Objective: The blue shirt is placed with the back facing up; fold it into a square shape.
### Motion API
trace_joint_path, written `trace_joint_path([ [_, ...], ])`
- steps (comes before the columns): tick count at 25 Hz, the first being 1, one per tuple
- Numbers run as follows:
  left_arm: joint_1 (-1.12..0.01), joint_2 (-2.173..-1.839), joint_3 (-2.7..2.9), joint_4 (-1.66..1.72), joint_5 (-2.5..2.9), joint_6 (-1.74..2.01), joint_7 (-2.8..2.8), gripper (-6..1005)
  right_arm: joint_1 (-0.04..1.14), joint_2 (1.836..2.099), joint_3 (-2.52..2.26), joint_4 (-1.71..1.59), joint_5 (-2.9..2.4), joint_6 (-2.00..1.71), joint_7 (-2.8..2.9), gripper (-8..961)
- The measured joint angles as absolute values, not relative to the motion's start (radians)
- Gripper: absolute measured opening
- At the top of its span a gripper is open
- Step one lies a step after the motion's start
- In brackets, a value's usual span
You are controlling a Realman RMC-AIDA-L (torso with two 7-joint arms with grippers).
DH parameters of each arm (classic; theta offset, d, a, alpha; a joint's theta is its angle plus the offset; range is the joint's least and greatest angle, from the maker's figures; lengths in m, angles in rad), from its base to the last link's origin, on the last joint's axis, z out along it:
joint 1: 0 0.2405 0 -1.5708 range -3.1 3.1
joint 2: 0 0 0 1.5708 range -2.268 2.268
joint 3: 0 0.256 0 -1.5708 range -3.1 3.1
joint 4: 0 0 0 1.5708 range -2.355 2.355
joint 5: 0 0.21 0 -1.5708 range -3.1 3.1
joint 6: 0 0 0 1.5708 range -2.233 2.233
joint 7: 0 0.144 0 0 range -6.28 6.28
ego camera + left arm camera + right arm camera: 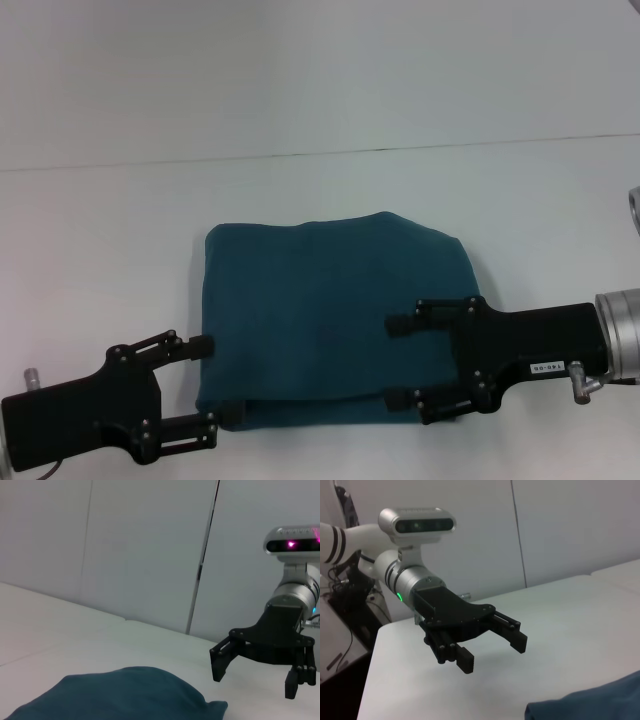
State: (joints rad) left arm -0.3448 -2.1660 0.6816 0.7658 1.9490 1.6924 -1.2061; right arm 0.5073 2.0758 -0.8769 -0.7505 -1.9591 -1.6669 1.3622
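Lying folded mid-frame on the white surface (100, 230), the dark teal-blue fabric shirt (320, 310) sits between open left pincer (205, 388), lower left, and open right pincer (400, 362).

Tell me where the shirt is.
Head view: the shirt lies folded mid-table, between the open left gripper at its near-left corner and the open right gripper over its right side.

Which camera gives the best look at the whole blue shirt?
The head view: the blue shirt lies there folded, most of its edge visible. The left wrist view shows only one rounded end, the right wrist view just a corner.
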Motion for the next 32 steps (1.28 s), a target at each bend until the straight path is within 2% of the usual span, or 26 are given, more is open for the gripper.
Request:
trace_joint_path([
  [9,-0.355,-2.165,0.680,0.771,1.964,1.692,-1.210,843,0.527,2.063,-0.876,-0.753,-2.007,-1.663,1.386,914],
  [32,-0.356,-2.163,0.672,0.781,1.968,1.692,-1.230,843,0.523,2.055,-0.875,-0.753,-2.052,-1.664,1.441,914],
])
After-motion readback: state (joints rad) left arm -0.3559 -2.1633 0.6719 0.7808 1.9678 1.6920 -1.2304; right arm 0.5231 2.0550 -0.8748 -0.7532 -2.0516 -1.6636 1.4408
